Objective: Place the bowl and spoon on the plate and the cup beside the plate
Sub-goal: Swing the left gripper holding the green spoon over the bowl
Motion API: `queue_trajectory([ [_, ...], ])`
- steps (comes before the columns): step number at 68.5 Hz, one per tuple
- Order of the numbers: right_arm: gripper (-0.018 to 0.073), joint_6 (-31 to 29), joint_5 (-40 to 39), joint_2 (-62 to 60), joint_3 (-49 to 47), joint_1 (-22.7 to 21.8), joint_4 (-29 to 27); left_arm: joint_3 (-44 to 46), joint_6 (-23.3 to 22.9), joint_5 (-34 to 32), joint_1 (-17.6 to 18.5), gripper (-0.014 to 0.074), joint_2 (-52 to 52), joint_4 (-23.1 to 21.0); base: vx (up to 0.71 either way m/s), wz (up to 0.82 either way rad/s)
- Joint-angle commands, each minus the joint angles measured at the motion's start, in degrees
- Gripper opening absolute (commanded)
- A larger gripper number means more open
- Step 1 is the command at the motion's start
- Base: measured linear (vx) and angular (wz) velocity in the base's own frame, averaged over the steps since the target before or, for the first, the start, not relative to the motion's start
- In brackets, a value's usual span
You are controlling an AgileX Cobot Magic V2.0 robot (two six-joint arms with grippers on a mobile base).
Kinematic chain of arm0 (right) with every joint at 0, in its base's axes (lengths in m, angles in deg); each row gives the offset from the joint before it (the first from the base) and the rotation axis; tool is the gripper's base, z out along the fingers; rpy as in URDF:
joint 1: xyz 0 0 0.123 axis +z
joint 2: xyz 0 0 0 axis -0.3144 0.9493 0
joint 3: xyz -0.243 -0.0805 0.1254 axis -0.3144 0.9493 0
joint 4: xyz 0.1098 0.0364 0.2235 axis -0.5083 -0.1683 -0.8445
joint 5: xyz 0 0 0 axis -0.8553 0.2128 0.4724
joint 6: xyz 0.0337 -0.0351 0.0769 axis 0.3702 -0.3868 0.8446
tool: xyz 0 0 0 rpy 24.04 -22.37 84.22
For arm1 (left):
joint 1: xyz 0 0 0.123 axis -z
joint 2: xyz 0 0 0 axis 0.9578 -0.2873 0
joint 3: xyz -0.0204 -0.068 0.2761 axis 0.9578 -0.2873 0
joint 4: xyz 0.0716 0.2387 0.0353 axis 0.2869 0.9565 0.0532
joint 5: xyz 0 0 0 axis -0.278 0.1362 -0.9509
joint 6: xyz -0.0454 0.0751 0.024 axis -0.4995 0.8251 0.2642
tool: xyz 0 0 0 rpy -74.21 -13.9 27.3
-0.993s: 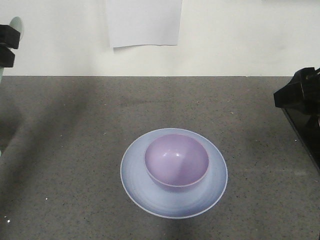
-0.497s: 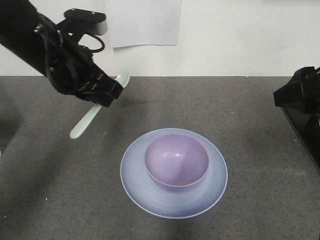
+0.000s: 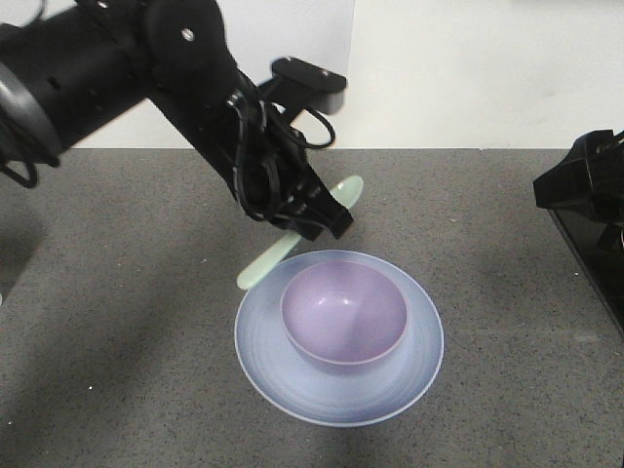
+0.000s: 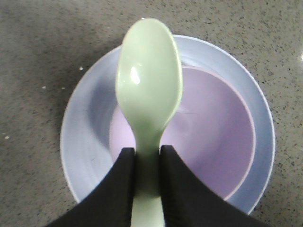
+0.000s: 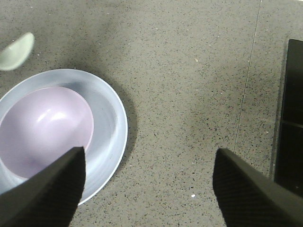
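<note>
Left end effector clamps the spoon, seemingly over the bowl; right end effector spread apart.

spoon: mid-handle hidden within the left gripper; handle tip cut off by the left wrist view's bottom edge.
plate: cut off at left and bottom of the right wrist view; a right gripper finger covers its rim.
right arm: cut off by the front view's right edge.

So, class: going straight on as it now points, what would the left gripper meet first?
Probably the round lavender plastic bowl, lying ahead of its gripped pale green plastic spoon; depth is unclear.
</note>
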Motion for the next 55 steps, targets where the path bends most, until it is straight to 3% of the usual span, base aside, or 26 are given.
queue_trajectory([
  [1, 0.0542, 0.09, -3.15, -0.99, -1.37, -0.33, -0.06, 1.86, 0.27, -0.41, 1.2, -0.0008, 2.52, -0.75, 0.0, 0.0],
  [31, 0.0542, 0.09, -3.38, -0.99, -1.37, -0.33, -0.17, -4.09, 0.45, -0.34, 2.37, -0.0008, 1.85, 1.66, 0.0, 0.0],
  [46, 0.0542, 0.09, -3.59, -0.99, -1.37, -0.33, -0.17, -4.85, 3.07, -0.34, 2.37, -0.0008, 1.89, -1.6, 0.0, 0.0],
  [55, 0.0542, 0.1, -3.76, -0.99, -1.37, -0.33, -0.17, -4.85, 3.26, -0.34, 3.12, -0.0008, 1.89, -0.86, 0.0, 0.0],
])
